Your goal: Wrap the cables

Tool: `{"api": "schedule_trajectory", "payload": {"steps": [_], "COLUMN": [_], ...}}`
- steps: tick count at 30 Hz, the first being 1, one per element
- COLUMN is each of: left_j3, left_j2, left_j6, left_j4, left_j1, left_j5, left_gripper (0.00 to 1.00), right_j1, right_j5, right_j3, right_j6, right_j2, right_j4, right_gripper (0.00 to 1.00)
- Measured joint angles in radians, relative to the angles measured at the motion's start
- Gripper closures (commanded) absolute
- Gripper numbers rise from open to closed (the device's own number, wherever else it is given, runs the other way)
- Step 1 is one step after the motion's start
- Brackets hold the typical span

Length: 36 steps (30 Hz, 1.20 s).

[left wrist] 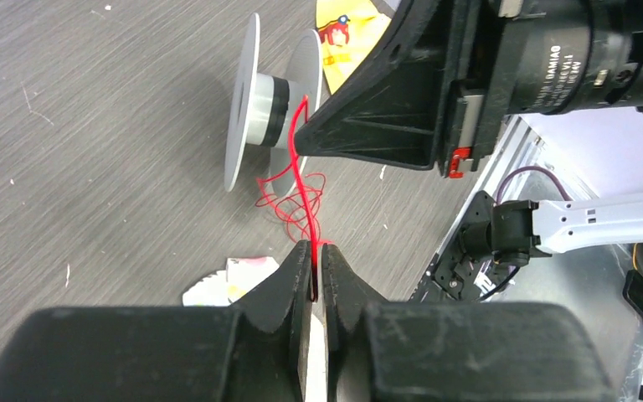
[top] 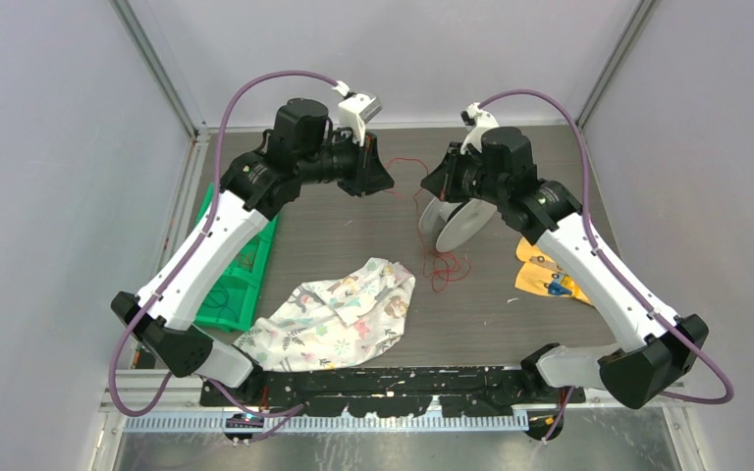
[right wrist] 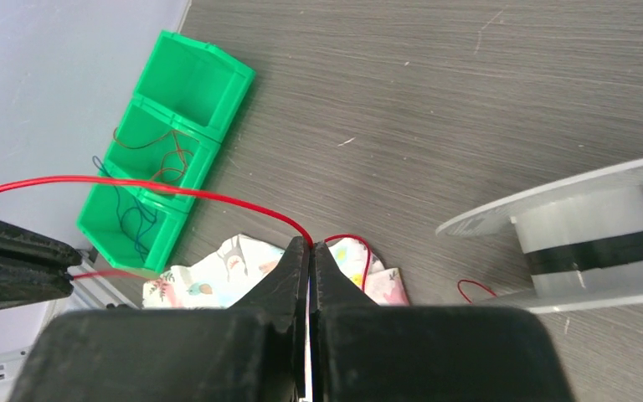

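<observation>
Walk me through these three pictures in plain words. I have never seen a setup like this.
Two robot arms stand at the near edge of a dark table. The top picture looks down from above; the other two come from cameras on each wrist. The left gripper is slightly open and the right gripper is pinched shut on one thin red wire, stretched between them. A white spool sits by the right gripper, with loose red loops beside it. Also on the table: a patterned cloth, a green bin holding other wires, and yellow packets.

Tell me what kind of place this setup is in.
Probably a lab test cell for robot handling: plain pale walls on metal framing enclose a grey table, with sorted wires in a green bin, and a spool as practice material.
</observation>
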<state>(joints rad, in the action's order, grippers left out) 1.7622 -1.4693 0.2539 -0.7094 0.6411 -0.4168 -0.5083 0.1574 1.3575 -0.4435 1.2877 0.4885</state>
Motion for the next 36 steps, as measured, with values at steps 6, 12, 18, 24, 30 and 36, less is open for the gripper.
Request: {"api": "schedule_trajectory", "payload": {"steps": [6, 12, 18, 24, 30, 36], "left_j3": [0.023, 0.079, 0.08, 0.08, 0.035, -0.01], "left_j2": [-0.032, -0.113, -0.135, -0.135, -0.13, -0.13], "left_j6": [-0.002, 0.003, 0.006, 0.007, 0.012, 0.027], "left_j4": [-0.023, -0.063, -0.083, -0.096, -0.067, -0.033], "left_j1": [0.0, 0.0, -0.001, -0.001, -0.001, -0.001], "left_j5": [0.006, 0.004, 0.007, 0.019, 0.045, 0.073], "left_gripper": [0.52, 0.34, 0.28, 0.28, 0.27, 0.27], "right_j1": [0.0, 0.0, 0.0, 0.005, 0.047, 0.057], "right_j5": [-0.077, -0.152, -0.196, -0.255, -0.271, -0.273], "right_j3": [0.004, 0.024, 0.032, 0.04, 0.04, 0.037], "right_j6": [0.017, 0.035, 0.041, 0.034, 0.032, 0.021], "right_j2": [-0.04, -0.037, -0.01, 0.042, 0.047, 0.047], "right_j4": [0.061, 0.137, 0.175, 0.219, 0.246, 0.24], "right_gripper": [0.99, 0.99, 0.99, 1.0, 1.0, 1.0]}}
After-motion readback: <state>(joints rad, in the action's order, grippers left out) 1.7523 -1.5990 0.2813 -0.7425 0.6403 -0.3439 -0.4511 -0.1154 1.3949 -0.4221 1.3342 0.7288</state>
